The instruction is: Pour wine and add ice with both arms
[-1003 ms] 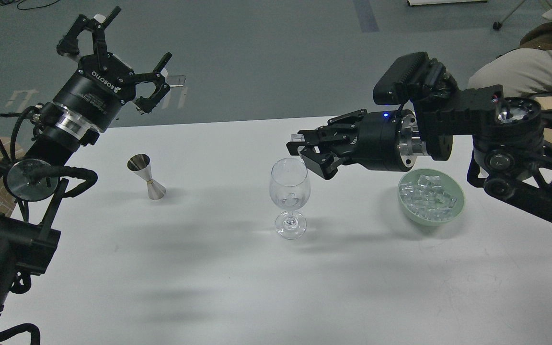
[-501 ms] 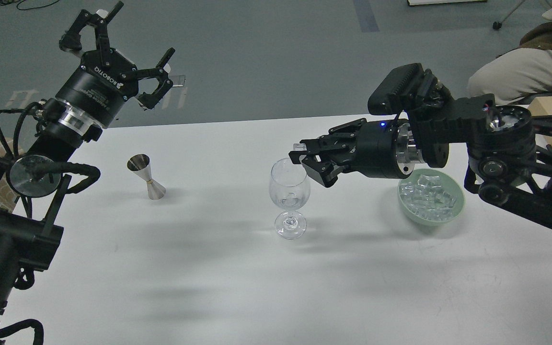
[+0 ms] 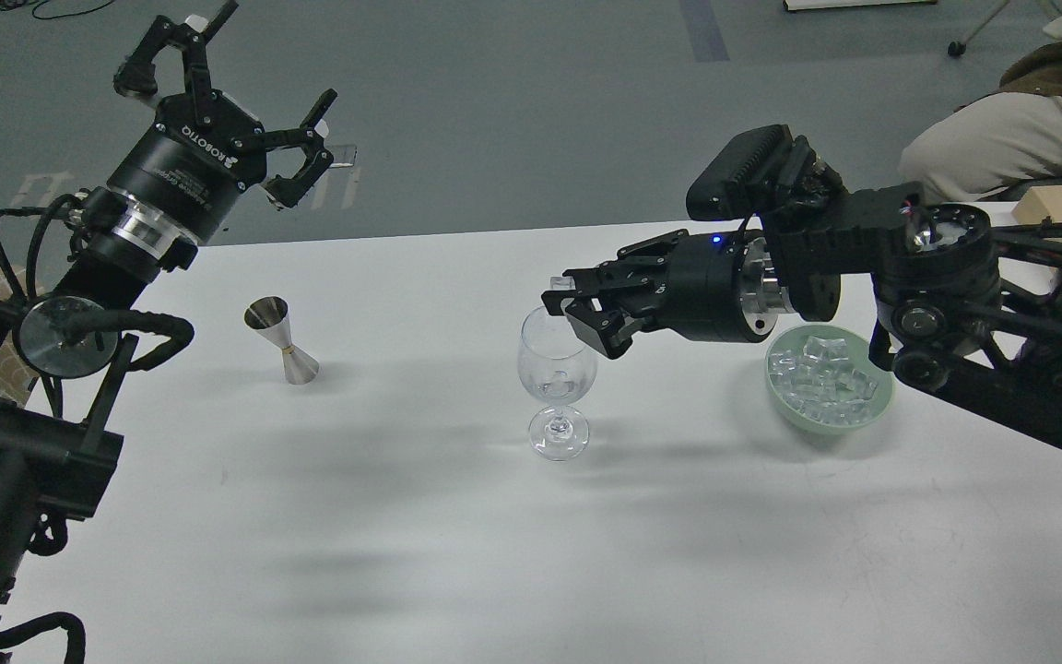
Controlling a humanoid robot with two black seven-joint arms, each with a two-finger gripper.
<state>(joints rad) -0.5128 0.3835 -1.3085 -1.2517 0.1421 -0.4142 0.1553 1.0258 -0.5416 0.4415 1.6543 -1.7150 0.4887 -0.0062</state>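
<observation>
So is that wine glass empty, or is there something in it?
Not empty: the upright wine glass has what looks like one clear ice cube low in its bowl. No wine shows. The right gripper hovers by its rim.

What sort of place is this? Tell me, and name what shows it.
Probably a robotics lab or test room, not a bar. A plain white table stands on grey office floor, cables trail across the floor, and a seated person waits beside the table.
</observation>
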